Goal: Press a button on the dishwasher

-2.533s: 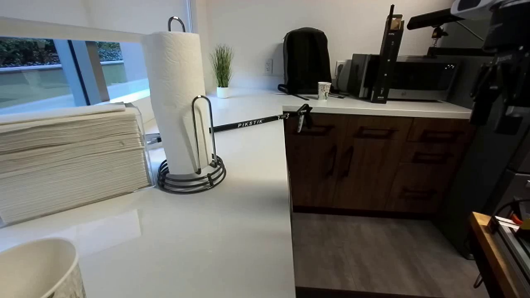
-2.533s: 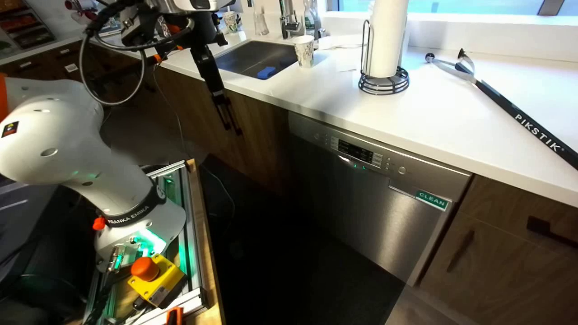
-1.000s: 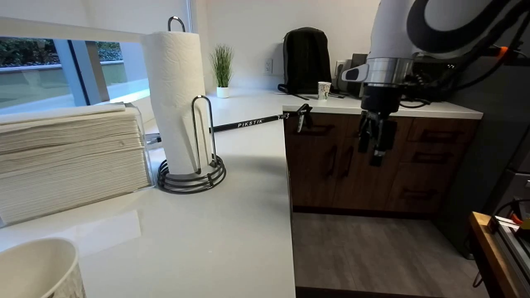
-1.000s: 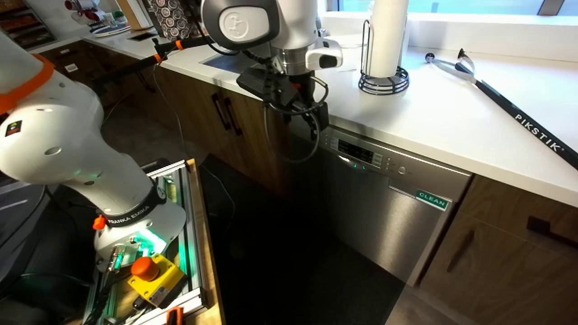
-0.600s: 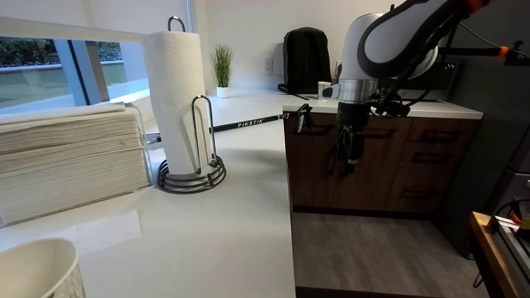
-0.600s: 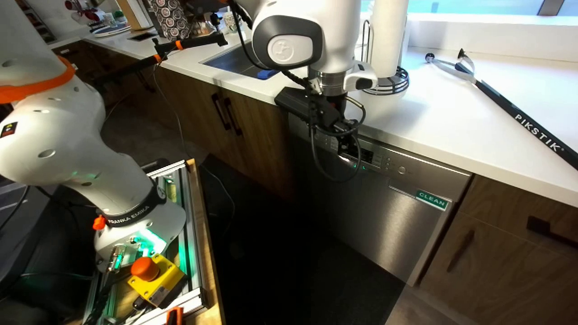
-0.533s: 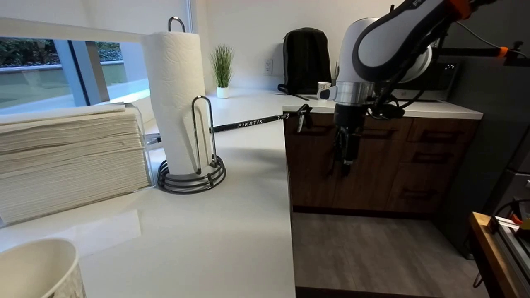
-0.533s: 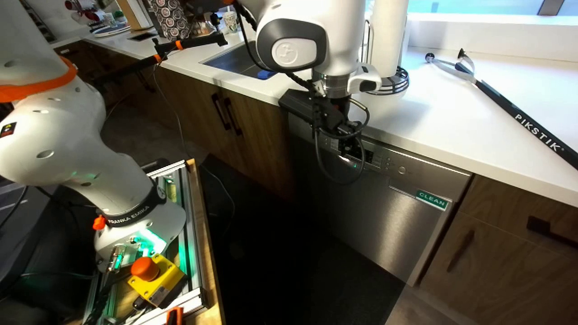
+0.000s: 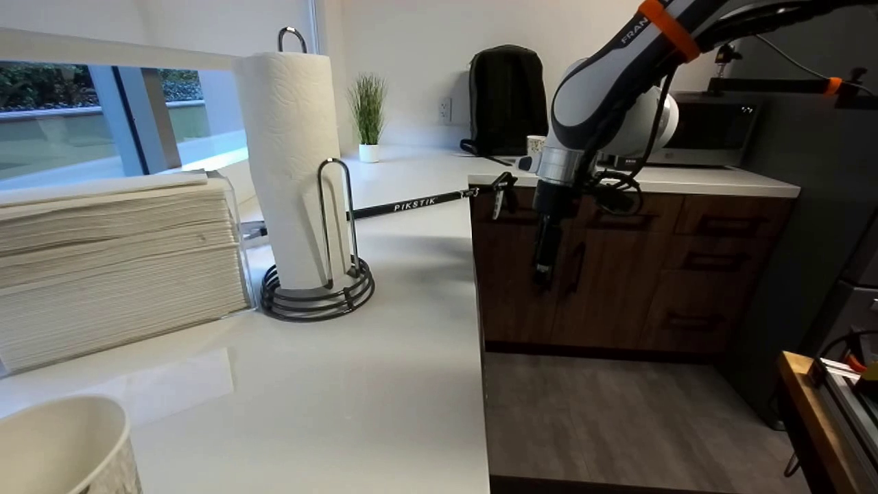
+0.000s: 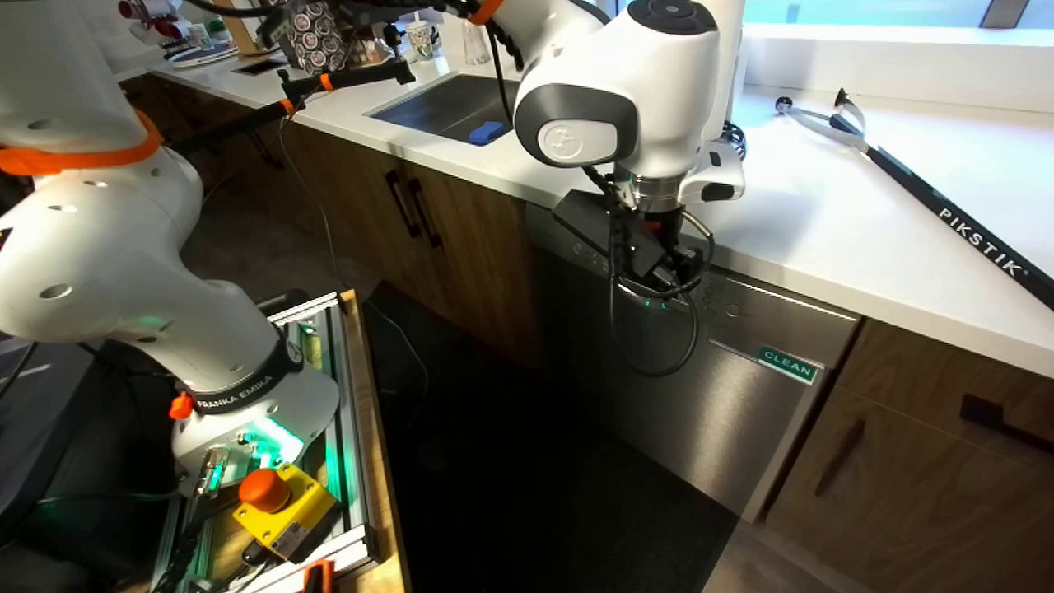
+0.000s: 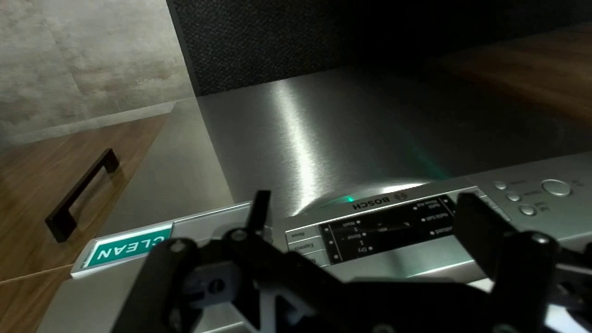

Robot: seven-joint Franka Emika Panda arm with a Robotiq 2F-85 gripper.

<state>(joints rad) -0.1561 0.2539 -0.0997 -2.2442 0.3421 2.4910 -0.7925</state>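
Observation:
The dishwasher (image 10: 659, 395) is a stainless steel unit under the white counter, with a green CLEAN sign. Its top strip shows in the wrist view as a control panel (image 11: 393, 226) with a black display, labelled flat buttons (image 11: 305, 245) and several round silver buttons (image 11: 527, 210). My gripper (image 11: 364, 196) is open and empty, its black fingers on either side of the display. In an exterior view the gripper (image 9: 543, 278) points down in front of the counter edge. In another exterior view a cable partly hides it (image 10: 687, 272) before the panel. Contact cannot be told.
The white counter (image 10: 873, 222) overhangs the dishwasher. On it are a paper towel roll (image 9: 288, 165), a black PIKSTIK reacher (image 10: 947, 214), stacked napkins (image 9: 116, 274) and a paper cup (image 9: 68, 446). A sink (image 10: 445, 107) and wood cabinets (image 10: 428, 272) stand alongside.
The arm has moved from beside the sink along the counter front to the dishwasher's control panel. Over the last half second it shifted further along the panel, and the gripper tilted slightly.

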